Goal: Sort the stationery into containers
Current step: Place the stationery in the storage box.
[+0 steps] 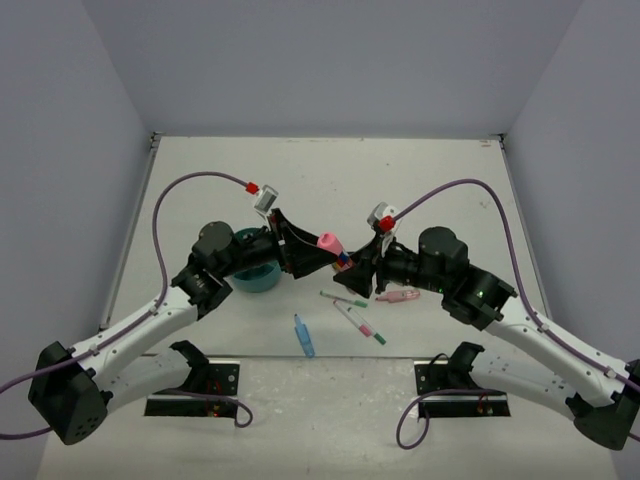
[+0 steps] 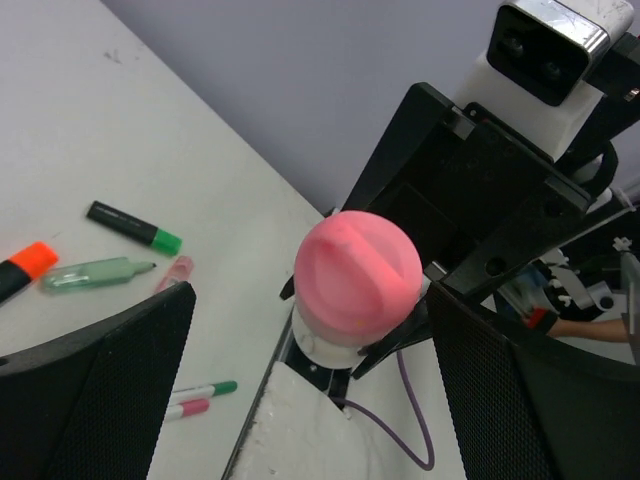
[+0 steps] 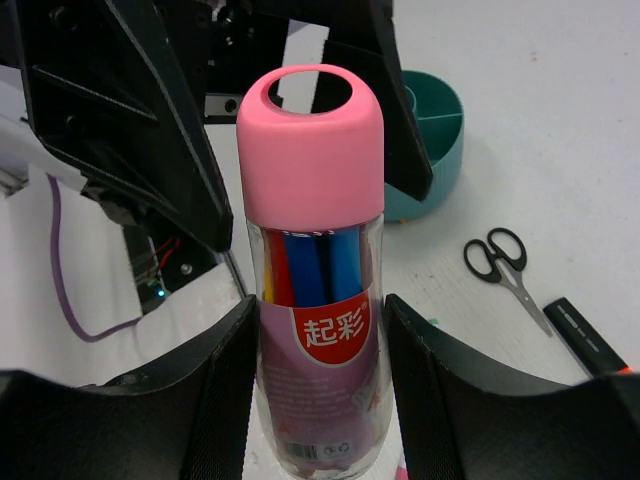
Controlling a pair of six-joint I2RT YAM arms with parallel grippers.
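Lying loose on the near worktop (image 1: 330, 180): a light-blue pen (image 1: 303, 336) and thin white pens (image 1: 360, 322). Gripping the pink tube (image 3: 315, 300) by its clear body in the half-closed right jaws, raised between the arms. Spreading the left jaws fully, empty, either side of the tube's cap, not touching. Probably best centring on the cap and closing squarely before releasing. Showing only bare compartments in the teal organizer (image 3: 440, 140) at left, partly hidden behind the arm.

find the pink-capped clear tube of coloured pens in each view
top external: pink-capped clear tube of coloured pens dead centre
left wrist: centre, cap facing the camera
right wrist: centre, upright
shared landmark: round teal plastic organiser, left of it from above, behind it in right wrist; not in left wrist
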